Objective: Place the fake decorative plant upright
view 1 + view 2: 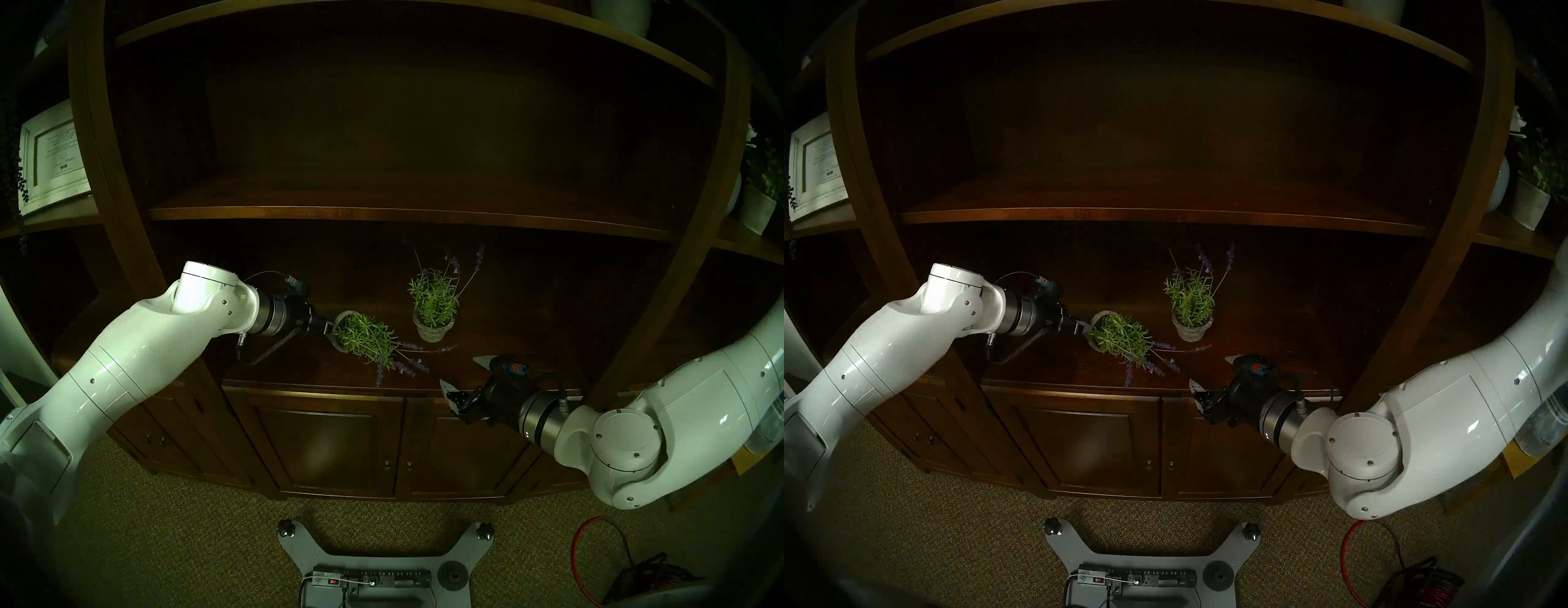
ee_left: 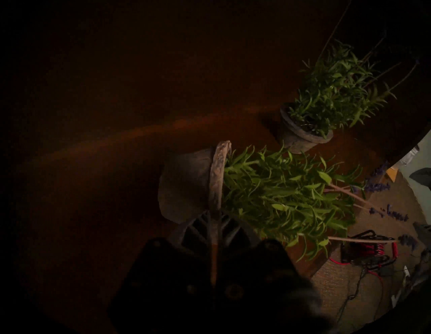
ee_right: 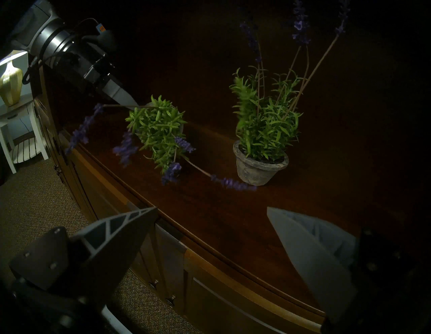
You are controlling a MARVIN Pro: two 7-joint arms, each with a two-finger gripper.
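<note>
A fake lavender plant (image 1: 367,337) (image 1: 1121,339) (image 2: 279,198) (image 3: 156,130) in a grey pot lies tipped on its side on the dark wooden cabinet top (image 1: 314,365), its purple flower stalks pointing toward the front edge. My left gripper (image 1: 330,327) (image 1: 1084,327) (image 2: 215,217) is shut on the rim of that pot, one finger inside and one outside. My right gripper (image 1: 464,373) (image 1: 1212,372) (image 3: 211,212) hovers open over the front edge at the right, holding nothing, a short way from the flower tips.
A second lavender plant (image 1: 435,305) (image 1: 1191,308) (image 2: 326,98) (image 3: 263,135) stands upright in its grey pot just right of the tipped one. A shelf board (image 1: 382,212) runs overhead. Cabinet doors (image 1: 326,441) are below, with carpet and the robot base (image 1: 369,569) in front.
</note>
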